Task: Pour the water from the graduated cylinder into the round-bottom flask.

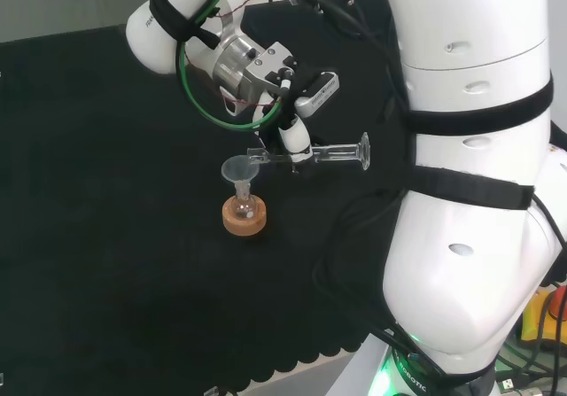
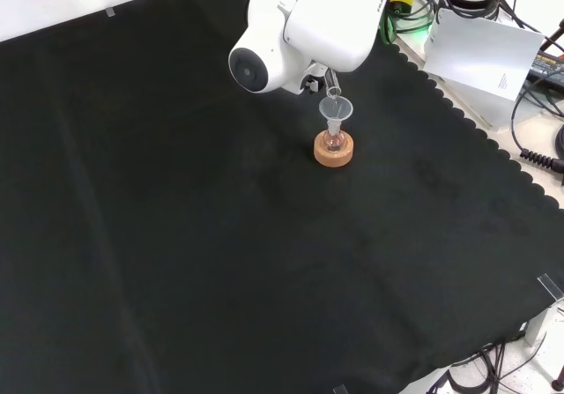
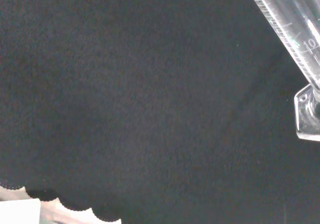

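A small round-bottom flask (image 1: 244, 207) sits on a cork ring (image 1: 244, 220) with a clear funnel (image 1: 240, 171) in its neck. The hand (image 1: 292, 135) is shut on a clear graduated cylinder (image 1: 330, 155), which lies about level, its mouth over the funnel and its foot to the right in the head view. In the front view the flask (image 2: 334, 138), its cork ring (image 2: 333, 152) and the funnel (image 2: 335, 110) stand just below the arm's white link, and the cylinder's mouth (image 2: 333, 80) pokes out above the funnel. The wrist view has the cylinder's marked tube and foot (image 3: 300, 48) close up.
Black cloth (image 2: 220, 262) covers the bench, with a scalloped edge (image 2: 476, 121) at the front view's right. Cables and a white sheet (image 2: 485, 55) lie beyond that edge. The arm's big white links (image 1: 469, 174) fill the head view's right.
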